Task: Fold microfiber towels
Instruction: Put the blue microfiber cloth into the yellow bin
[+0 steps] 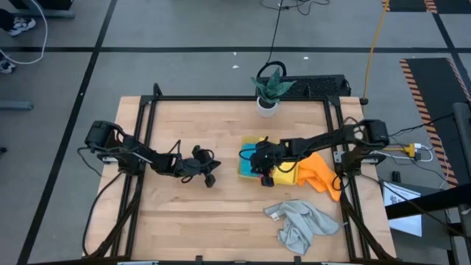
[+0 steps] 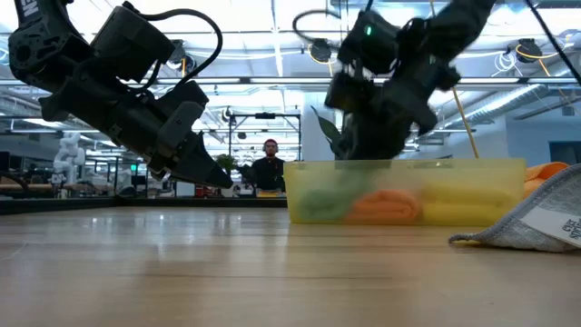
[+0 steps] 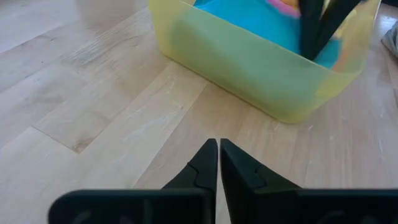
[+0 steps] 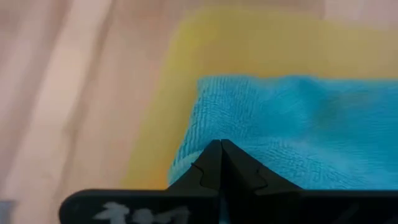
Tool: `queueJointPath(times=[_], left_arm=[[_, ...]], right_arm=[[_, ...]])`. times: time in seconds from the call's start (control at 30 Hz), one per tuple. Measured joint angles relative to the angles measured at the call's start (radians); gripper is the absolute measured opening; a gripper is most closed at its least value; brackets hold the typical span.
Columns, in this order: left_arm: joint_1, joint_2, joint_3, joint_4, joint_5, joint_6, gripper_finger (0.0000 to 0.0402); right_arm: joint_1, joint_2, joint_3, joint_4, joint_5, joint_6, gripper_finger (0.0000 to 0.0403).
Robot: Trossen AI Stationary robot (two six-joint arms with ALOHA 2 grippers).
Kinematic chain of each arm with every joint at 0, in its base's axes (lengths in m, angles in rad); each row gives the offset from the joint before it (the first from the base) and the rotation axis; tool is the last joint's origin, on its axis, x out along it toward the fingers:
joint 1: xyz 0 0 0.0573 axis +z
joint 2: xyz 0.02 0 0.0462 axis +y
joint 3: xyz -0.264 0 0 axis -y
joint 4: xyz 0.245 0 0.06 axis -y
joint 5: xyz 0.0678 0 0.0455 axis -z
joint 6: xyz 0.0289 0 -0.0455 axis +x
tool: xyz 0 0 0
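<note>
Blue towel (image 4: 298, 130), yellow tray (image 3: 249, 68)

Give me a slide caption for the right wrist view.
Right gripper, fingers shut, over a blue towel lying in the yellow tray.

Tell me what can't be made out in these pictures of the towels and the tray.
- Blue towel: right wrist view, whether the shut right gripper pinches or only touches it.
- Tray contents: low view, blurred by its translucent wall.
- Orange towel: high view, partly hidden under the right arm.
- Grey towel: low view, cut off.

Tray wall (image 2: 399, 195) blurs the folded towels (image 2: 390, 204) inside to coloured smears
</note>
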Motion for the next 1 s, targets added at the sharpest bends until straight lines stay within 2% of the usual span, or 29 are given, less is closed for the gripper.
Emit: queueJointPath(times=[0.17,0.3,0.43,0.63,0.8,0.9,1.0], left_arm=[[0.000,0.000,0.000,0.007,0.000,0.000,0.0019],[0.000,0.000,0.000,0.009,0.000,0.000,0.0005],[0.000,0.000,0.000,0.009,0.000,0.000,0.0009],[0.000,0.000,0.000,0.006,0.000,0.000,0.0025],[0.000,0.000,0.000,0.007,0.000,0.000,0.0025],[0.000,0.000,0.000,0.007,0.000,0.000,0.0026],[0.000,0.000,0.000,0.008,0.000,0.000,0.0026]], right_arm=[[0.000,0.116,-0.009,0.149,-0.001,-0.027,0.0000],[-0.001,0.154,-0.008,0.237,0.000,-0.056,0.0000],[-0.001,0.090,-0.011,0.185,0.003,-0.062,0.0000],[-0.001,-0.076,-0.011,0.085,0.014,-0.037,0.0000],[-0.002,-0.133,-0.010,0.099,0.158,0.052,0.0000],[-0.014,-0.117,-0.010,0.053,0.238,0.083,0.0000],[-0.035,-0.071,-0.010,0.025,0.268,0.114,0.0000]])
